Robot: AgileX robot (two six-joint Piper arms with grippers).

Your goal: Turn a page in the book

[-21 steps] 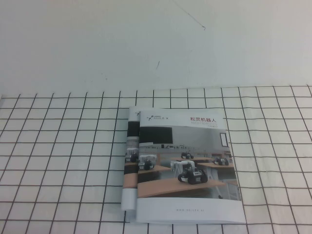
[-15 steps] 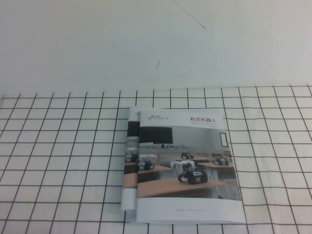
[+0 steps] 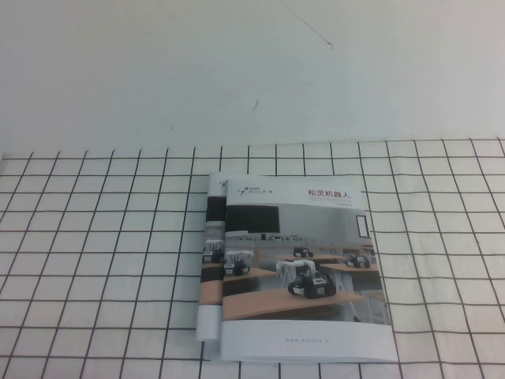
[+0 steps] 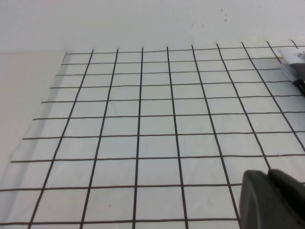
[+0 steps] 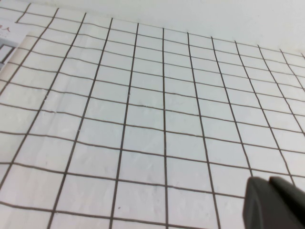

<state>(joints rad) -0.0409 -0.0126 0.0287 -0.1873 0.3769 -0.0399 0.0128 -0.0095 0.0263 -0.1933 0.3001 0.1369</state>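
Lying closed on the near middle of the tabletop [image 3: 95,260], the book [image 3: 304,276] reaches almost to the near edge of the high view. Its front cover, the page [image 3: 300,237] to be turned, faces up: a white band with small print nearest, a photo of small robots on wooden desks in the middle, and a white band with the Chinese title at the far end. A second brochure [image 3: 210,253] with the same cover lies under it, its strip showing along the book's left side.

The tabletop is covered by a white sheet ruled in a black grid, which ends at a plain white wall [image 3: 237,71] on the far side.

Neither arm appears in the high view. The left gripper [image 4: 271,200] shows only as a dark corner in its wrist view, hovering over bare grid squares left of the book, whose corner shows far off. The right gripper [image 5: 274,202] likewise shows as a dark corner over grid to the book's right. Both grippers are closed.
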